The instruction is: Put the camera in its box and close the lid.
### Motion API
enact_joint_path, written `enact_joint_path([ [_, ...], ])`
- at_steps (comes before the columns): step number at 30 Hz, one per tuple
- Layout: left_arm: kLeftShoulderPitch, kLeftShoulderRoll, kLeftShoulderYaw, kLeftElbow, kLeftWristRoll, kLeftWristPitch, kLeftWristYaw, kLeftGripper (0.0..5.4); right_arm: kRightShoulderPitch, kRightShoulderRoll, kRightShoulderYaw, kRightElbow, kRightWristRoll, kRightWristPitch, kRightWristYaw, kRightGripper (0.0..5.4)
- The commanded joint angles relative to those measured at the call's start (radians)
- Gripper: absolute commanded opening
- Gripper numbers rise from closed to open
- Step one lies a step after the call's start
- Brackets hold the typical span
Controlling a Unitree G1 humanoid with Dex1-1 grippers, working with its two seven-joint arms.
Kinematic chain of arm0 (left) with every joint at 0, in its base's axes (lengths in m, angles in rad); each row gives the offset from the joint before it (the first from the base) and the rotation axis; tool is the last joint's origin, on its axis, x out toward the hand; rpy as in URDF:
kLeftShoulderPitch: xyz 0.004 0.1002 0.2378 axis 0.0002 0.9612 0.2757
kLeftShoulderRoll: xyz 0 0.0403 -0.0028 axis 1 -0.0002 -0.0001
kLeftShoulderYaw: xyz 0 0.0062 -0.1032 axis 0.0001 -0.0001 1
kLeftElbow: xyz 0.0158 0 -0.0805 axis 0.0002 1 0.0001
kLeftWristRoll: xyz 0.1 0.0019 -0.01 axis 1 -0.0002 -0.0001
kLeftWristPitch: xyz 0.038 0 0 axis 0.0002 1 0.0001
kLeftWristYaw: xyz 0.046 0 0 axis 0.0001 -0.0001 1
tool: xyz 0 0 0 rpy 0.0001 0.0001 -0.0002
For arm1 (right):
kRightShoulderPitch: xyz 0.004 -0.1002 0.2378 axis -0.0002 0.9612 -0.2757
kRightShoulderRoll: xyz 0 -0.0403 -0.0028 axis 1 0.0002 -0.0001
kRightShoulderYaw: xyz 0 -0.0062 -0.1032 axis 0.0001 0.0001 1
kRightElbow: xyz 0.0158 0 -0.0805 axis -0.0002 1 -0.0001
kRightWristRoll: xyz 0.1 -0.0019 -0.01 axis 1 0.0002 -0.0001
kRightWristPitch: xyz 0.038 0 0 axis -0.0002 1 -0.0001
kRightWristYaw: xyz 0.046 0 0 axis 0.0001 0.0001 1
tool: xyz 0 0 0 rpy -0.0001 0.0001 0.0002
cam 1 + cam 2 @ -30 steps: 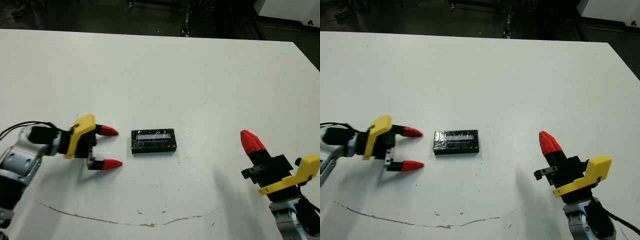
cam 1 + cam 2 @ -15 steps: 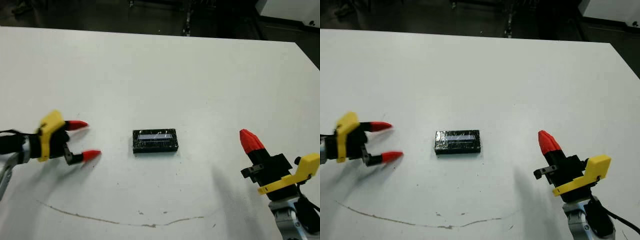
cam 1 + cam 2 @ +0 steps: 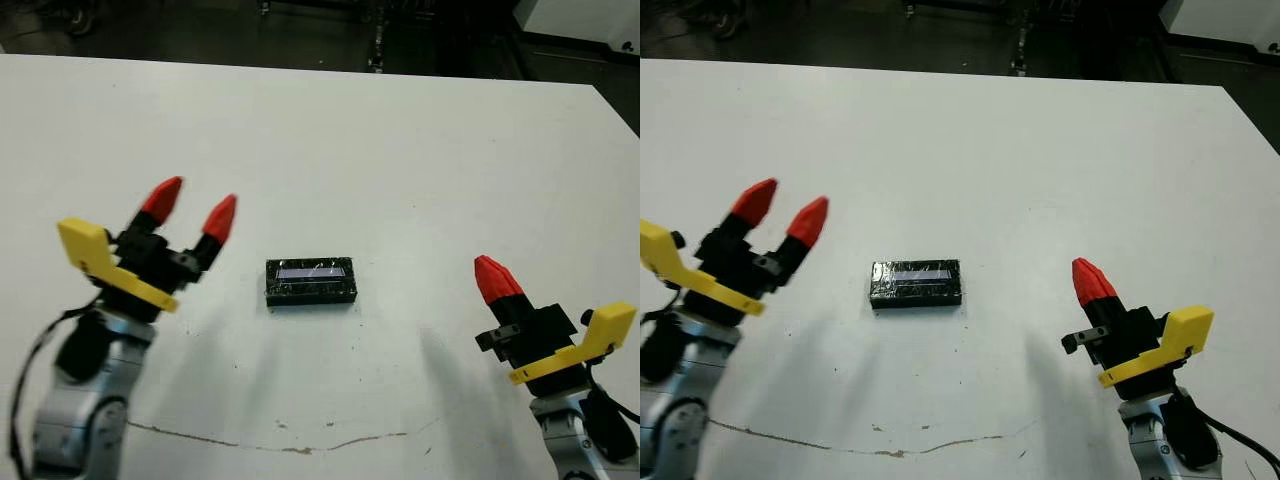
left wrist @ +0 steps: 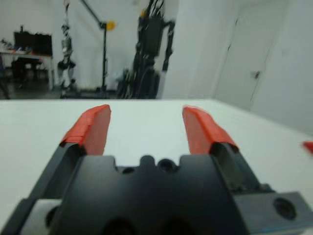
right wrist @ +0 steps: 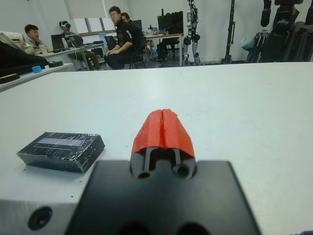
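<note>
1. White and nearly bare, the desk (image 3: 420, 150) carries one black item near its middle; beyond its far edge lies dark floor, and the right wrist view shows seated people and equipment stands across the room.
2. That item is the lid (image 3: 310, 282), a flat black slab with a crinkled, shiny wrapped surface and a pale reflective strip on top. It appears to sit over the box, which I cannot see separately, and no camera shows loose anywhere, so the task looks complete or nearly so.
3. Raised off the surface to the lid's left, the left gripper (image 3: 190, 205) has its red fingers spread, tips pointing up and away, holding nothing.
4. Well apart from the lid on the other side, the right gripper (image 3: 1092, 281) has its red tips pressed together, also empty.
5. Judged by looks, the lidded package is small, light and rigid, but the glossy wrap is likely slippery.
6. If it needs seating or moving, the long side walls seem the best hold, pinched across the short width; pressing down on the flat top would settle the lid without sliding it.
</note>
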Motion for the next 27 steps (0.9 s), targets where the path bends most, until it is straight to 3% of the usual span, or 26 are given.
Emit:
enact_joint_path([
  [1, -0.013, -0.008, -0.086, -0.044, 0.044, 0.052, 0.042, 2.86, 0.002, -0.007, -0.008, -0.003, -0.010, 0.011, -0.014, 0.00],
  [5, -0.051, -0.015, -0.162, -0.057, 0.064, 0.159, 0.090, 2.26, 0.001, -0.006, -0.006, 0.000, -0.037, -0.005, -0.014, 0.00],
  [10, -0.129, -0.029, -0.221, 0.011, 0.107, 0.237, 0.124, 1.49, -0.002, 0.002, -0.011, 0.007, -0.004, 0.001, 0.003, 0.00],
  [20, -0.198, -0.088, -0.235, 0.093, 0.143, 0.414, 0.233, 0.01, 0.005, 0.003, -0.007, 0.000, -0.017, -0.003, -0.005, 0.00],
  [27, -0.185, -0.092, -0.243, 0.166, 0.150, 0.483, 0.229, 0.01, 0.008, 0.002, -0.007, 0.000, -0.026, -0.011, -0.002, 0.00],
])
